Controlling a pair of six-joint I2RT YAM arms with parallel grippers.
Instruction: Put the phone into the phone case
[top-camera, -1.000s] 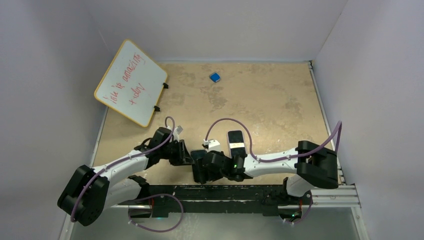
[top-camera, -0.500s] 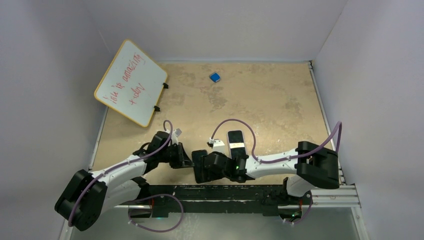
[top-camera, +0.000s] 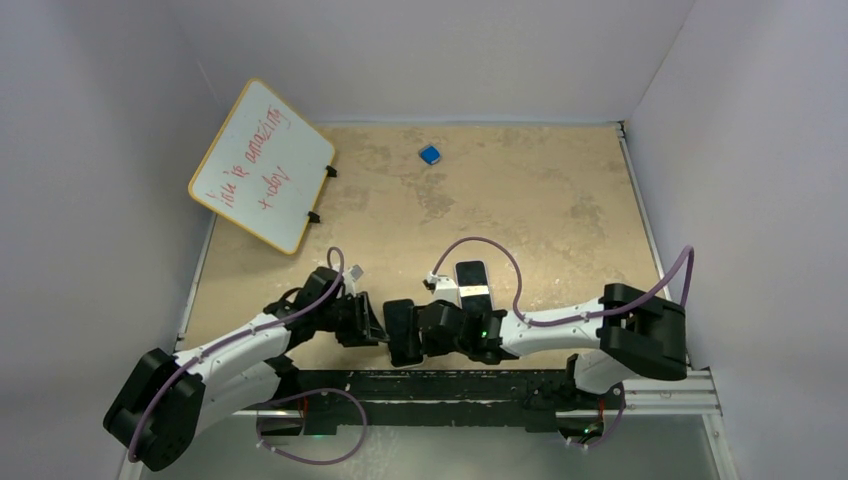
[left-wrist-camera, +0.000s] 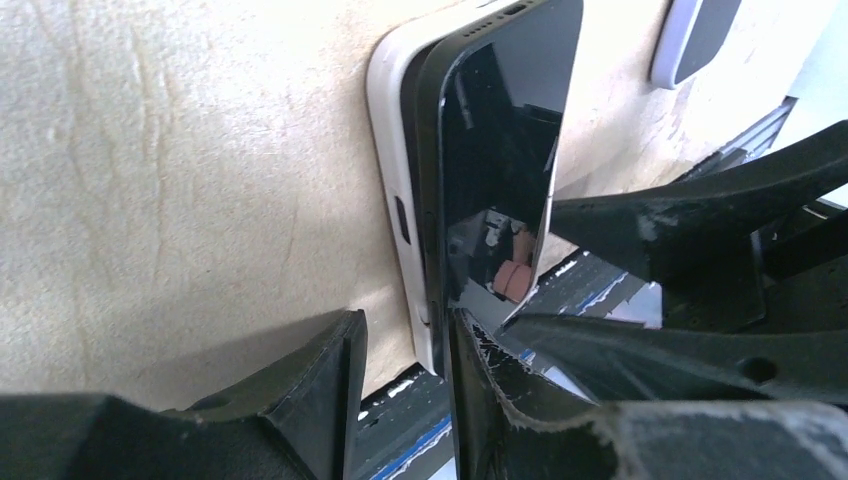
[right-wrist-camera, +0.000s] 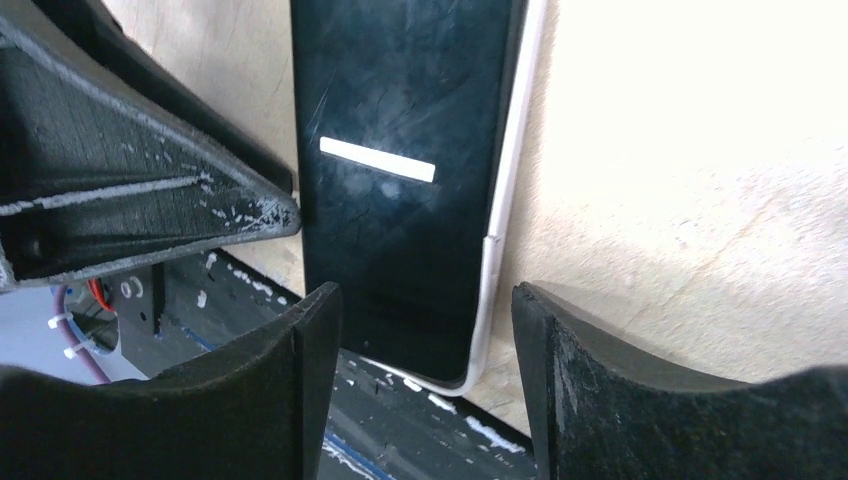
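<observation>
**Both grippers crowd the phone at the table's (top-camera: 560, 200) near edge.**
The left gripper (left-wrist-camera: 405, 325) has slid nearer; its fingers sit almost together around the white case's (left-wrist-camera: 390, 150) near rim, but I cannot tell if they grip it. The right gripper's (right-wrist-camera: 425, 292) fingers stand apart, straddling the phone (right-wrist-camera: 400, 130), which lies tilted in the case, not yet flat. From above, most of it shows between the grippers. Farther off lies another handset (top-camera: 470, 278).

Black phone (left-wrist-camera: 500, 150) sits tilted, partly in white case (left-wrist-camera: 388, 150).
</observation>
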